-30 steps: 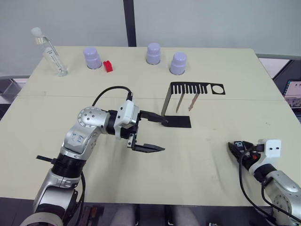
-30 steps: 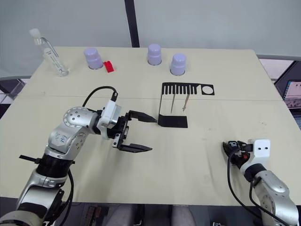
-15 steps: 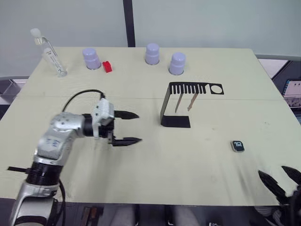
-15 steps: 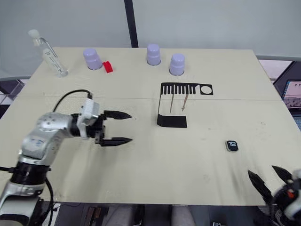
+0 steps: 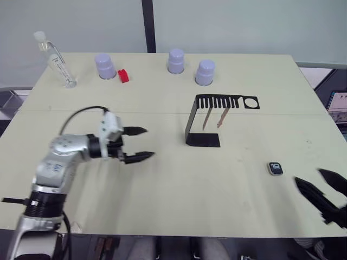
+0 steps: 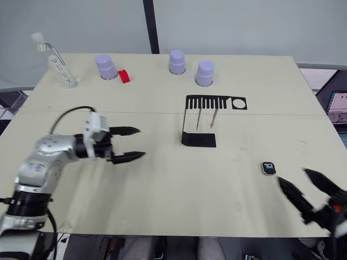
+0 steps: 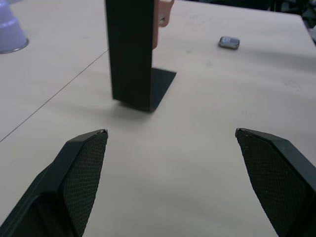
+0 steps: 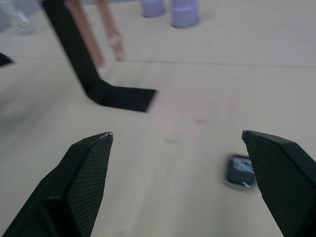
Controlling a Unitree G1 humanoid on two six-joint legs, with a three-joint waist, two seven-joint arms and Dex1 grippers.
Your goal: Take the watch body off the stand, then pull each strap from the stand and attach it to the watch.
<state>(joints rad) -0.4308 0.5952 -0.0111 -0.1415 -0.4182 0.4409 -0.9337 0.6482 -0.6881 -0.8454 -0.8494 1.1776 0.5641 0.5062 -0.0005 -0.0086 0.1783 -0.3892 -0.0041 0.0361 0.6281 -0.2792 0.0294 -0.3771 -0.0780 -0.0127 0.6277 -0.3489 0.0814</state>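
**Watch body on table, both straps on stand, grippers empty**

Right gripper (image 6: 308,189) sits nearest, at the front right edge of the table (image 5: 162,195), fingers spread wide and holding nothing. Just beyond its fingertips the watch body (image 5: 275,168) lies flat on the tabletop, screen up with light digits showing, well apart from the stand and to its right. Right wrist view has the watch body (image 8: 240,171) lying near the inner side of one finger, not touching it.

Left gripper (image 5: 140,144) hovers over the left-centre of the table, fingers spread apart, empty, pointing toward the stand. Clear gap between its tips and the stand's base.

Stand (image 5: 203,138) is upright at mid-table: flat base on the surface, upright rising to the slotted top plate with its round hole at the right end. Straps (image 5: 207,117): both hang from the comb slots, side by side, lower ends above the base, the right one (image 5: 223,117) slightly tilted.

Far edge: three upturned lilac cups (image 5: 175,61), a small red block (image 5: 123,76) beside the leftmost cup, and a clear bottle (image 5: 56,60) leaning at the far left corner.
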